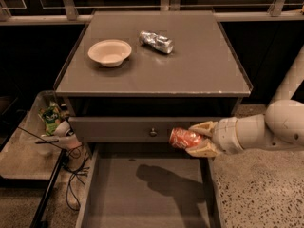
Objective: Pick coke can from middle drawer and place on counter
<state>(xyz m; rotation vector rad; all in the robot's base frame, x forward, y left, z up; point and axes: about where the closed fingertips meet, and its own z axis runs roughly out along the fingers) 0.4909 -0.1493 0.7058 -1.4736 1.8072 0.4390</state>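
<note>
Table (pixel 199 65): lying above and behind the claw (pixel 191 139), its front edge overhanging just higher than the claw. Middle drawer (pixel 128 198): standing open directly beneath the claw. Coke can (pixel 184 138): being gripped by the closed claw, hanging clear above the drawer floor, long axis running level and pointing left; likely needing lifting upward, then back.

Bowl (pixel 109 52) left of crinkled can (pixel 156 42) on counter (pixel 199 72), gripper (pixel 193 139) clasping coke can (pixel 183 138) above middle drawer (pixel 118 198), right side.
</note>
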